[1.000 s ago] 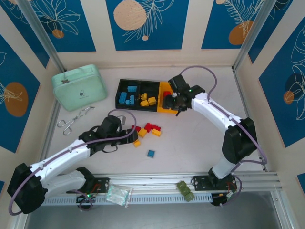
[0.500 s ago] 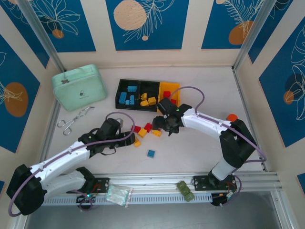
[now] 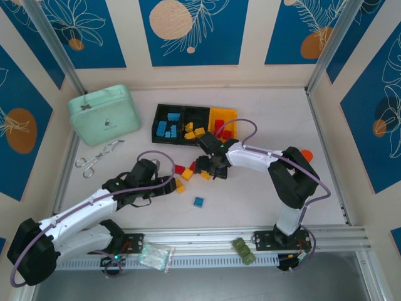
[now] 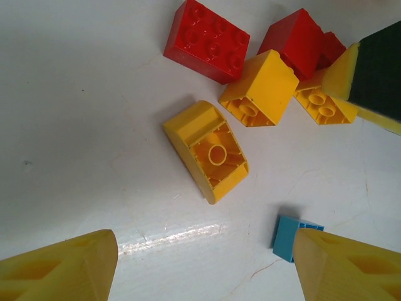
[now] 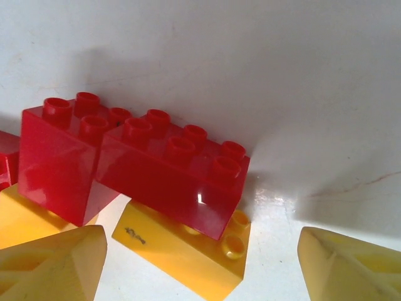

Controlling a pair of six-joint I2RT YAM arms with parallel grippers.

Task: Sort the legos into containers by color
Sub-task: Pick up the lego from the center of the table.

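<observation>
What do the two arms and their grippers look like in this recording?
Both the left arm and right arm have white links and black joints, each trailed by a looping grey-purple cable. The left gripper and right gripper carry yellow wedge-shaped fingers.
</observation>
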